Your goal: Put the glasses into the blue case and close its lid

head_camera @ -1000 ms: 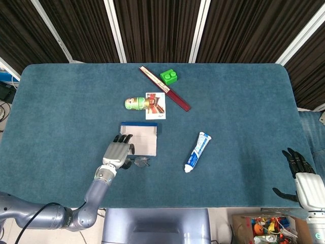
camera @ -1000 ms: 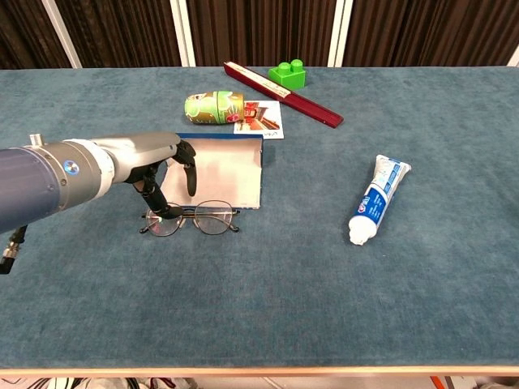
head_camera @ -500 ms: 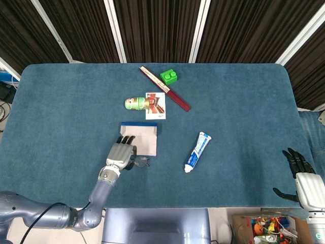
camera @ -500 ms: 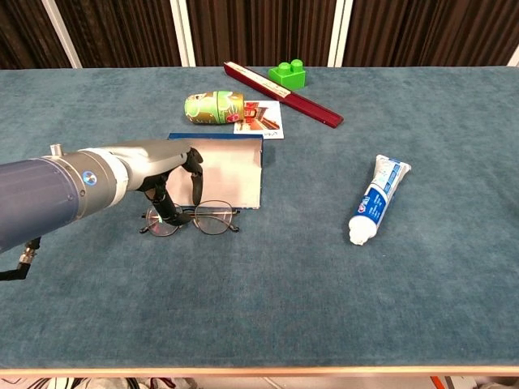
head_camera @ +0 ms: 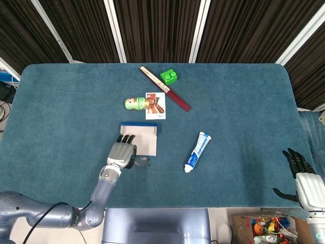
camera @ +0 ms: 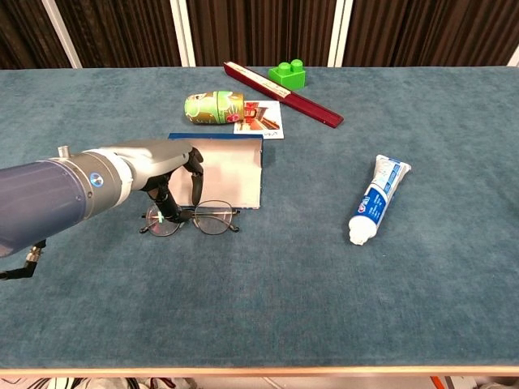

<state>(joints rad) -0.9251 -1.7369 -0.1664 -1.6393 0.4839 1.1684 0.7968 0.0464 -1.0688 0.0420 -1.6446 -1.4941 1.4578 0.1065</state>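
Observation:
The glasses (camera: 193, 219) lie flat on the blue table just in front of the open blue case (camera: 229, 168), whose pale inside faces up. In the head view the glasses (head_camera: 140, 161) peek out beside my left hand (head_camera: 121, 153). My left hand (camera: 166, 168) hovers over the left lens with its fingers pointing down; one fingertip touches the frame and nothing is gripped. My right hand (head_camera: 300, 175) hangs open at the table's near right corner, far from the case (head_camera: 144, 138).
A toothpaste tube (camera: 375, 198) lies right of the case. Behind the case are a green figurine (camera: 212, 107), a picture card (camera: 261, 117), a dark red ruler (camera: 284, 94) and a green brick (camera: 289, 74).
My left hand has shifted slightly right and forward over the glasses' left lens. The glasses, case and right hand have not moved.

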